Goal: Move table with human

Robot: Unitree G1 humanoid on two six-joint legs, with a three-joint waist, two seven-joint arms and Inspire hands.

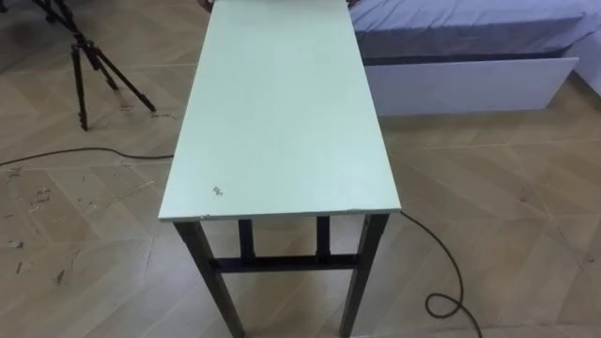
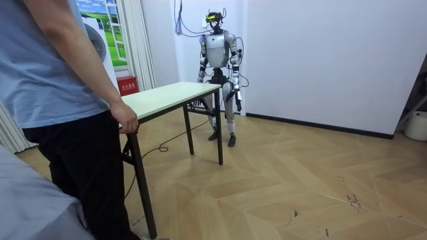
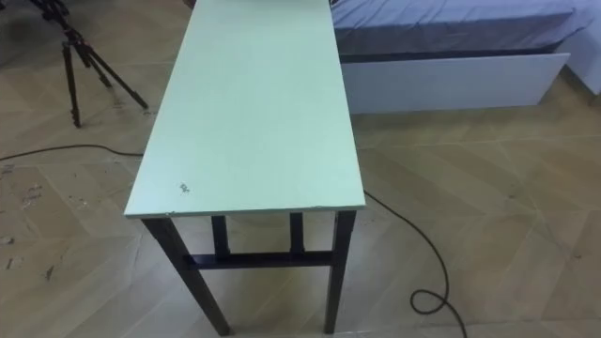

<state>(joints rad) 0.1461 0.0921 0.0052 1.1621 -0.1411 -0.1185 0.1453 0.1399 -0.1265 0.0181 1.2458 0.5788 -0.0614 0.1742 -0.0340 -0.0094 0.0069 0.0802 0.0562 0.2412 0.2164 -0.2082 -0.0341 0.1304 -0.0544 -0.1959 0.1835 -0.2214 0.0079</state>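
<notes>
Robot hand (image 2: 237, 100), left, hangs beside table (image 1: 282, 113), its state unclear; tripod (image 1: 81, 80) and bed (image 1: 470, 26) nearby.

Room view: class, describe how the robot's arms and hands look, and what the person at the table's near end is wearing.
The robot's arms are slim and segmented, silver-grey with darker joints. Its left robot hand and right robot hand look dark, but they are too small here to show any detail. The person wears a light blue short-sleeved shirt and dark trousers.
</notes>
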